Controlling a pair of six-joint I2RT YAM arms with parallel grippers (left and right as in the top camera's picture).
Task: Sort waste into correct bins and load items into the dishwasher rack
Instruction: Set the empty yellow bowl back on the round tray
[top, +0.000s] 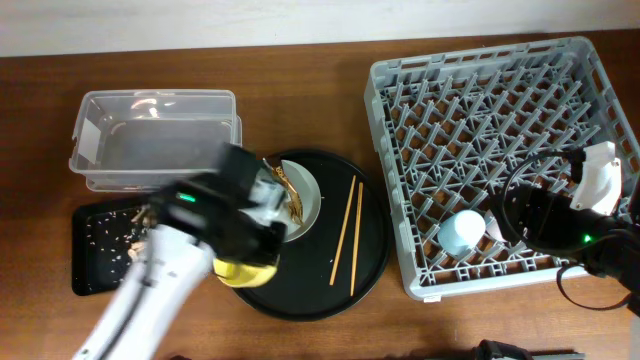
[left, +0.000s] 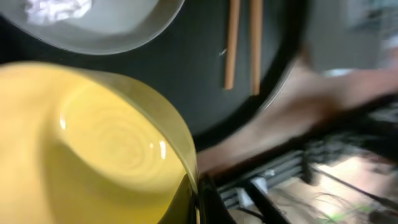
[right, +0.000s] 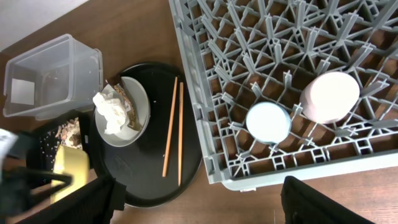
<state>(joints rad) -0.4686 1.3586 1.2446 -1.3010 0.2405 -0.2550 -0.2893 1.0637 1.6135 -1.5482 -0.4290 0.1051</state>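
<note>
The left claw (left: 198, 194) was clamped on the rim of the yellow bowl (left: 106, 149), held tilted above the round black tray's (top: 310, 290) near-left edge. Loading seemed in hand: next, set the bowl down on the round black tray and let go; over the dishwasher rack (top: 470, 52) the right claw (right: 202, 204) hovered, fingers apart and empty.

yellow bowl (left: 93, 155), grey lattice rack (top: 480, 100), light-blue cup (right: 268, 122), pink cup (right: 329, 96), black round tray (right: 143, 174)

Overhead looks straight down; left wrist close to yellow bowl (left: 93, 149); wrists share chopsticks (right: 170, 127).
</note>
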